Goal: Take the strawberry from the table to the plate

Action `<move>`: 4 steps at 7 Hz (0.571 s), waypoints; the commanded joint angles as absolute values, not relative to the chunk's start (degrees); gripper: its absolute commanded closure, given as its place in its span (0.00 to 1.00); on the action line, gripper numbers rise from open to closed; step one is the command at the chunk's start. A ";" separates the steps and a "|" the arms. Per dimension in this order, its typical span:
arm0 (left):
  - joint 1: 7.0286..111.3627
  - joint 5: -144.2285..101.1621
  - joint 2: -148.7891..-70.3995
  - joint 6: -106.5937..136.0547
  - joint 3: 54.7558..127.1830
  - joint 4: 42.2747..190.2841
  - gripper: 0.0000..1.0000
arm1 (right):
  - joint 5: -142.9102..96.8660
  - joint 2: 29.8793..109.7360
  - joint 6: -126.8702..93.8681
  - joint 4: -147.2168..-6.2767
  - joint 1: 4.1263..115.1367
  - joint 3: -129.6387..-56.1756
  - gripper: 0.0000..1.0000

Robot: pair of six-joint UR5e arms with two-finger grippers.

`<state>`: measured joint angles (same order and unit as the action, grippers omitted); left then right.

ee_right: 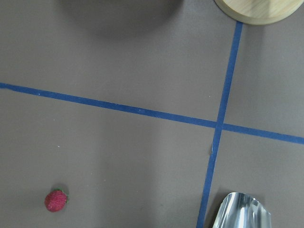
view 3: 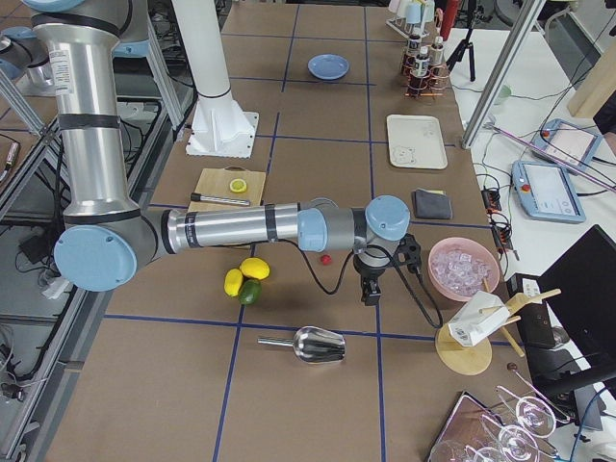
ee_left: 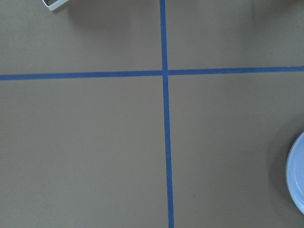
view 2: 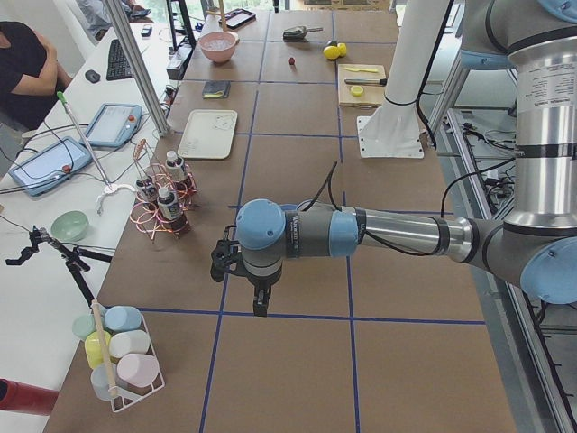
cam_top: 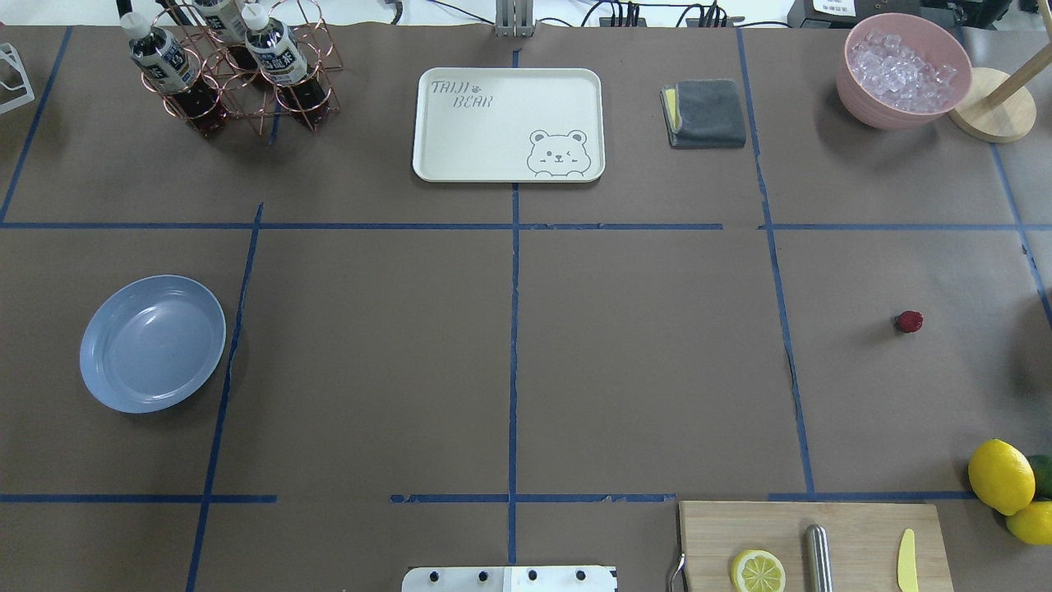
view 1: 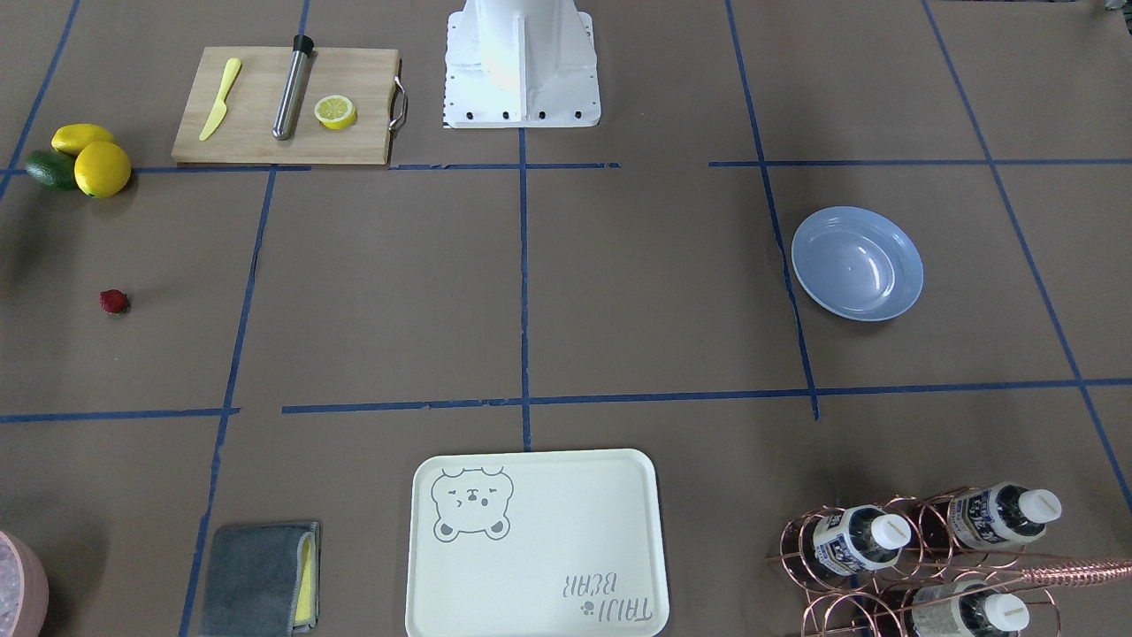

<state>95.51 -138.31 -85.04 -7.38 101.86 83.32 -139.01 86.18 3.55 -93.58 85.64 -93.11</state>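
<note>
Strawberry (cam_top: 908, 321) lies alone on the table (cam_top: 641, 353), far out on the right side, well apart from the plate (cam_top: 152, 343) on the left. The right gripper (view 3: 368, 294) hangs near it, the berry low and left in its wrist view, so that arm is nearer. The left gripper (view 2: 261, 307) hovers at the plate's end. Whether either pair of jaws is spread, I cannot tell.

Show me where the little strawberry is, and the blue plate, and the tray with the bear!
strawberry (cam_top: 909, 321), overhead view, middle of the red berry.
plate (cam_top: 152, 344), overhead view, its bare blue middle.
bear tray (cam_top: 493, 131), overhead view, bare cream floor beside the bear drawing.
</note>
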 commanded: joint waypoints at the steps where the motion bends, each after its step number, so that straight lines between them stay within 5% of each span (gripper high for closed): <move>1: 95.71 -138.60 -85.43 -10.86 102.73 86.20 0.00 | -140.27 87.27 3.52 -91.69 85.87 -93.25 0.00; 4: 95.54 -138.42 -84.21 -11.16 102.14 86.57 0.00 | -140.27 87.28 3.43 -91.58 85.87 -93.25 0.00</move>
